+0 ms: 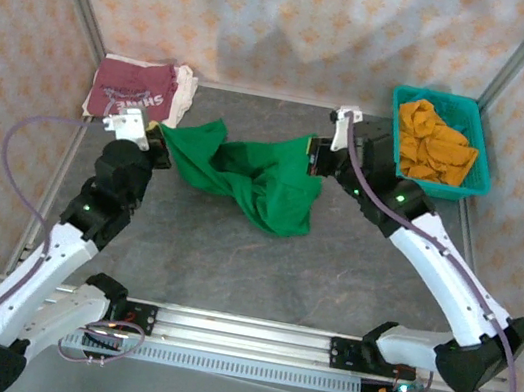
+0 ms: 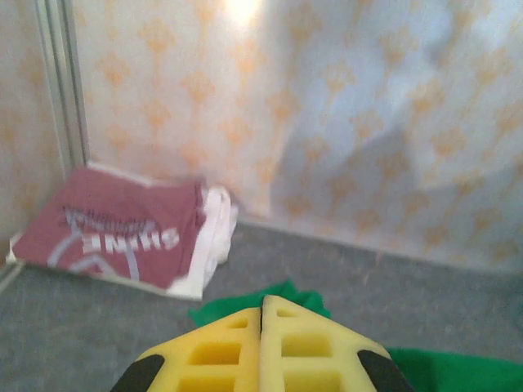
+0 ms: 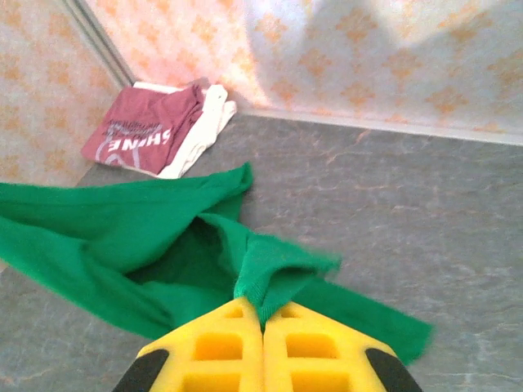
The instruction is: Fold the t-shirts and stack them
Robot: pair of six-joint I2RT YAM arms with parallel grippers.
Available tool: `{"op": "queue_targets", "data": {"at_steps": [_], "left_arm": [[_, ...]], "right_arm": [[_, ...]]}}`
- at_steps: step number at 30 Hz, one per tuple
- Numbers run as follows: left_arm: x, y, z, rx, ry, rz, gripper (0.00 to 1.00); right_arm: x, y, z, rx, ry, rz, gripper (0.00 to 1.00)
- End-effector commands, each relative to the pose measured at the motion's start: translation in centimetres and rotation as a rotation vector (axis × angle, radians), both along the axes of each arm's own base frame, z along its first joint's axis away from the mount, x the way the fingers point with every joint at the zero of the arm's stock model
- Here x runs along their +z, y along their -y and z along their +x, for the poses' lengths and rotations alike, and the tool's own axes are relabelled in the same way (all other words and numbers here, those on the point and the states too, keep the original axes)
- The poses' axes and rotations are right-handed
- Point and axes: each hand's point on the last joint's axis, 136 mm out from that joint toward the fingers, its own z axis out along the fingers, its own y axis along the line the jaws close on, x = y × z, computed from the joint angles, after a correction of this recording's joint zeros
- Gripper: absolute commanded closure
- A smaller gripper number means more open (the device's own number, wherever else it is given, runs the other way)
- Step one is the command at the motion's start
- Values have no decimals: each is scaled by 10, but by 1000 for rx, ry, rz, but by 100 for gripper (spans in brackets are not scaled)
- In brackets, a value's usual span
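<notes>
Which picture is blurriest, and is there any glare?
Left wrist view is blurriest: the maroon t-shirt has smeared lettering, and glare blooms on the backdrop at top. Right wrist view is crisper on the green t-shirt. Top view is evenly lit.

On my left wrist feed the green t-shirt (image 2: pixel 466 371) is cut off at 5 o'clock. On the maroon t-shirt (image 2: pixel 122 224), at 9 o'clock, I cannot read the blurred smaller lettering.

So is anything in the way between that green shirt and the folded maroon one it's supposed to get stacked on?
Nothing visible. Only bare grey table lies between the green shirt and the maroon shirt folded in the far left corner. The teal basket sits at the far right, well off that path.
</notes>
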Motion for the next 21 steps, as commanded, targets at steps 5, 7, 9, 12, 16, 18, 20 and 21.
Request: {"op": "queue_targets", "data": {"at_steps": [5, 7, 9, 12, 16, 18, 20, 21], "left_arm": [[101, -22, -46, 38, 189, 60, 100], [122, -24, -60, 21, 242, 53, 100], [141, -29, -76, 24, 286, 50, 100], [161, -38, -99, 39, 349, 44, 100], [176, -44, -123, 39, 411, 43, 100], [177, -49, -129, 57, 410, 43, 100], [175, -50, -129, 64, 403, 38, 100], [174, -50, -128, 65, 402, 35, 100]], "right_arm": [[87, 88, -18, -238, 187, -65, 100], [107, 109, -26, -306, 234, -73, 100], [128, 129, -39, -370, 283, -63, 100], [155, 162, -64, -477, 358, -50, 100], [176, 200, -90, -613, 424, -75, 100], [184, 208, -98, -634, 442, -66, 100], [189, 211, -100, -648, 457, -60, 100], [189, 210, -97, -649, 458, -68, 100]]}}
